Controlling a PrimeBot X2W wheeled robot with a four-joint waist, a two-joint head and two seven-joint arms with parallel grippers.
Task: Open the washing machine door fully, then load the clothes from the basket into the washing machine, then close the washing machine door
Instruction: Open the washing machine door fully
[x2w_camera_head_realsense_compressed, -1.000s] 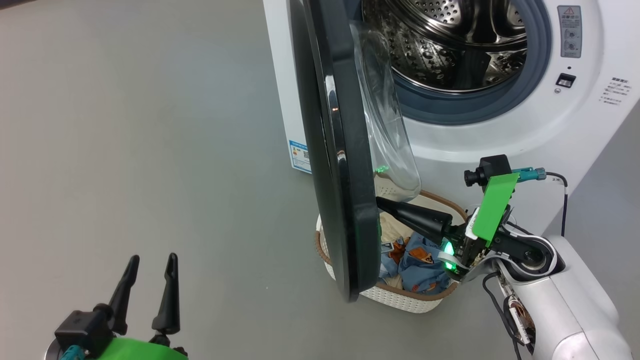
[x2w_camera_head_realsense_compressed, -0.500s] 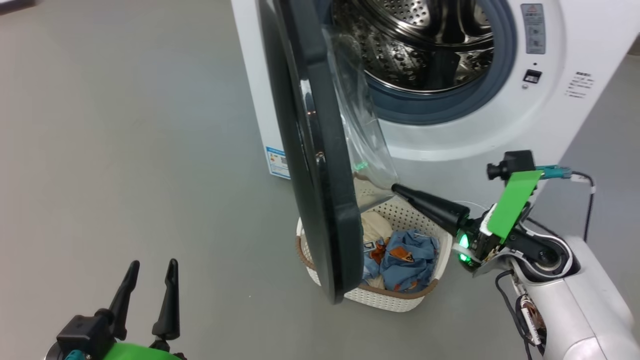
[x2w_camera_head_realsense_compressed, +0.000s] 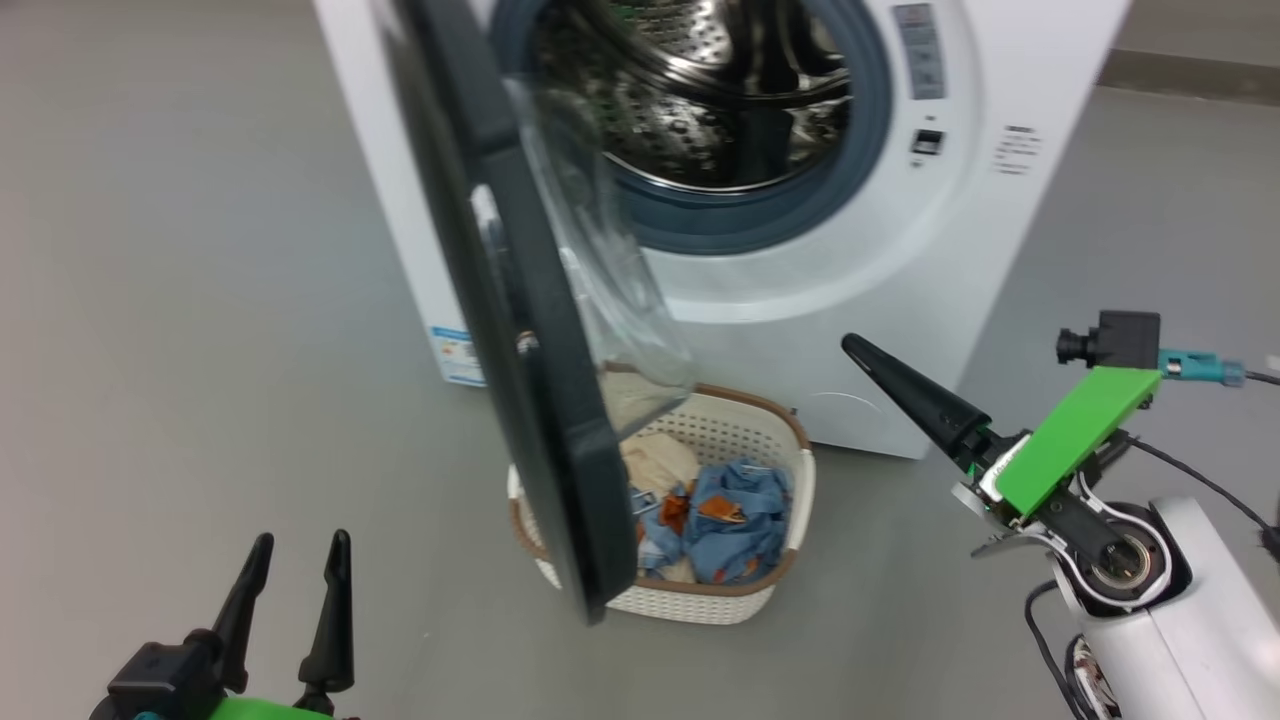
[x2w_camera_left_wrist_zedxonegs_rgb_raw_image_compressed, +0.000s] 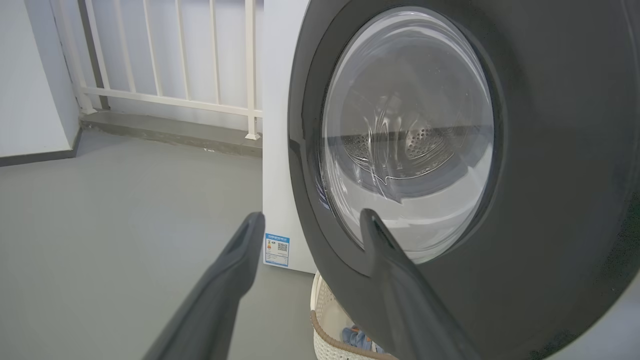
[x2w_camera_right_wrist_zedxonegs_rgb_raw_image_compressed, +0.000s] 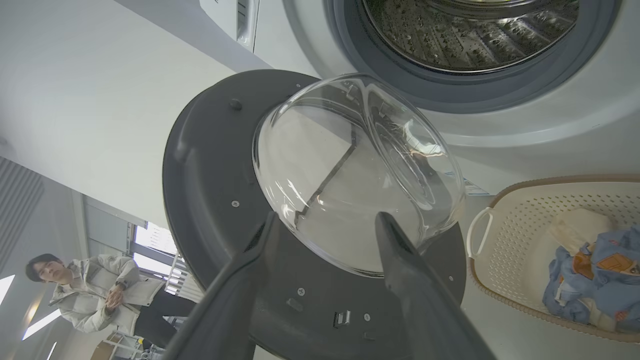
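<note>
I am holding the right gripper (x2w_camera_right_wrist_zedxonegs_rgb_raw_image_compressed: 327, 217) with its fingers spread and nothing between them, clear of the washing machine door (x2w_camera_head_realsense_compressed: 540, 430) and facing its inner side; I judge this leaves it ready to push the door wider or to reach down. The left gripper (x2w_camera_head_realsense_compressed: 300, 545) is hanging spread and empty on the door's outer side; the door is standing only partly open, glossy black, its clear glass bowl (x2w_camera_right_wrist_zedxonegs_rgb_raw_image_compressed: 350, 170) bulging toward the steel drum (x2w_camera_head_realsense_compressed: 700, 90); in the head view its lower edge is covering the left part of the basket (x2w_camera_head_realsense_compressed: 700, 605), where the blue and cream clothes (x2w_camera_head_realsense_compressed: 735, 515) are lying, just before the washing machine (x2w_camera_head_realsense_compressed: 780, 330).
</note>
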